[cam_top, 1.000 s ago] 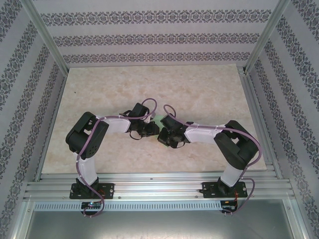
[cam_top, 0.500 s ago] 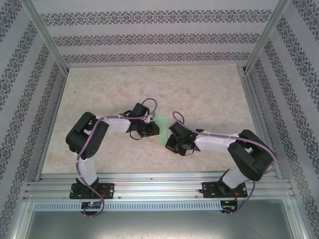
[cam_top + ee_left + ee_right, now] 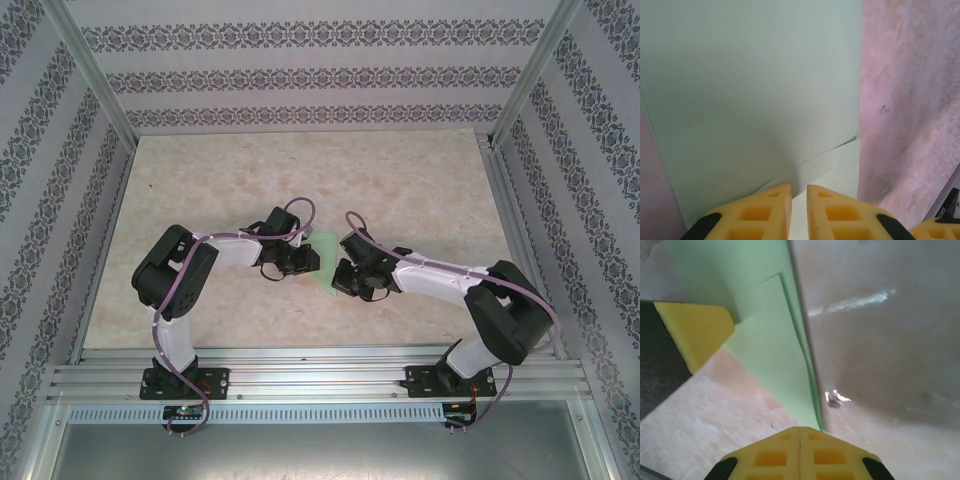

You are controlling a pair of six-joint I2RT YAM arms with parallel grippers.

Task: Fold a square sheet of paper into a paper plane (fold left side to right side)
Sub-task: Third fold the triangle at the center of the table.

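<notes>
Paper: we count one thin light green sheet of paper (image 3: 328,278), creased, one layer over another, at frame centre between both grippers.
Left gripper: one left gripper (image 3: 799,188), bottom centre of its wrist view, over the sheet; its yellow fingers (image 3: 822,212) stand a slit apart, and we cannot tell whether they pinch.
Right gripper: one right gripper (image 3: 800,430), fingers pressed together, empty, just beside the sheet's pointed end.
Arms: two, elbows bent, forearms reaching inward.
Table: one marbled beige tabletop (image 3: 400,190).
</notes>
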